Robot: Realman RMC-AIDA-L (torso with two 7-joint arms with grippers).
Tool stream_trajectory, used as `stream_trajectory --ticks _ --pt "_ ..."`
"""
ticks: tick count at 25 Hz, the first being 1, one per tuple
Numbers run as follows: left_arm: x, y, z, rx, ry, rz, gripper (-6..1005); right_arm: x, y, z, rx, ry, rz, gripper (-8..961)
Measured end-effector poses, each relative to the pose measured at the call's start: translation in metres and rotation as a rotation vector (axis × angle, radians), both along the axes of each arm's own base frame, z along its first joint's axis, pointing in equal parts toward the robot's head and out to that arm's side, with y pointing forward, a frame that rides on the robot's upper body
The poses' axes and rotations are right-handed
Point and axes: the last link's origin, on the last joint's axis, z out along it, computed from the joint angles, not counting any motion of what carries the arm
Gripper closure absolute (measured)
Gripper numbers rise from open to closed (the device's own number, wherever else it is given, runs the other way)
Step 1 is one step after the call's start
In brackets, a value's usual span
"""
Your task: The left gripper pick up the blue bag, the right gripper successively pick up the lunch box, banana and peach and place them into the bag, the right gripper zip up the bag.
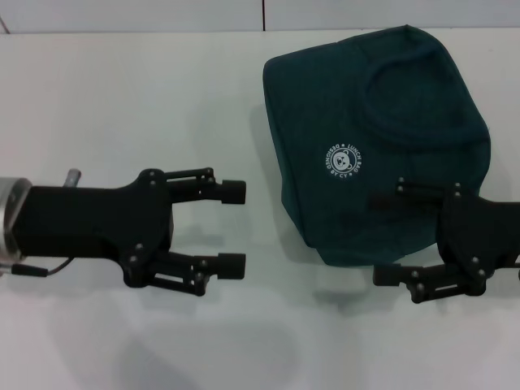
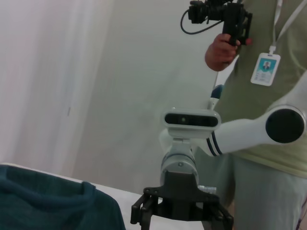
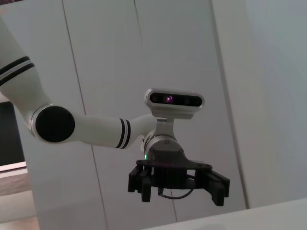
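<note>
The blue bag (image 1: 374, 138) lies bulging on the tabletop (image 1: 122, 97); no food visible. Left gripper (image 1: 234, 227) beside it and right gripper (image 1: 390, 236) over its near edge both gape wide, empty.

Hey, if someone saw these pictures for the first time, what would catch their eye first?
Probably the dark teal fabric lunch bag with its round white logo, lying on the white table toward the far right. Next, the two black grippers facing each other: the left gripper open over bare table, the right gripper open at the bag's near edge. No food is in sight.
</note>
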Motion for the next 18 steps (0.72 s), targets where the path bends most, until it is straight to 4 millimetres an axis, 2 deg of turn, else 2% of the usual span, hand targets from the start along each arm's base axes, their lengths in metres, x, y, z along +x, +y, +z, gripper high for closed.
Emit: stream_trajectory --ticks 18 --pt "-0.012 -0.013 0.004 0.020 -0.017 -0.002 106 0.000 0.000 -0.007 -0.003 -0.031 0.012 76"
